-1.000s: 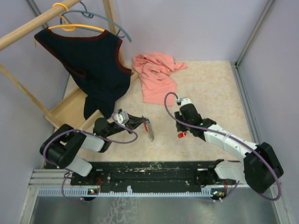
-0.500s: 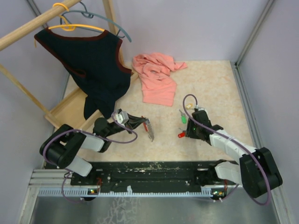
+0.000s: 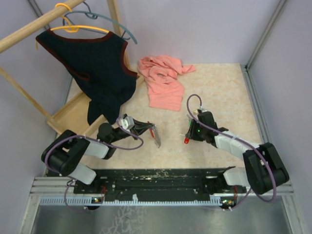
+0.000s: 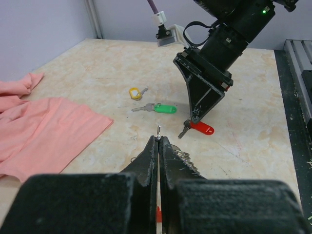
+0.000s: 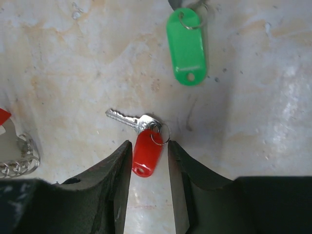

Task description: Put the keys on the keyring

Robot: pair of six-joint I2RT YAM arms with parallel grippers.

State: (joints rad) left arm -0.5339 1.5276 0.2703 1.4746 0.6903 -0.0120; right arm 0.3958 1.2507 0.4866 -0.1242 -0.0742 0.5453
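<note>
My left gripper is shut on the keyring. Only the ring's thin metal edge pokes out past the fingertips, with a red bit low in the slit. A ridged metal part lies beside the right finger. My right gripper is open, tips down at the table, its fingers straddling the red key. The key's blade points left. The same red key lies under the right gripper in the left wrist view. The green key lies just beyond, and a yellow key farther back.
A pink cloth lies at the back middle of the table and reaches in at the left of the left wrist view. A dark vest hangs on a wooden rack at the left. Walls close in the sides.
The right arm has turned and come down with its fingers either side of the red key. The left arm holds still with the keyring.
</note>
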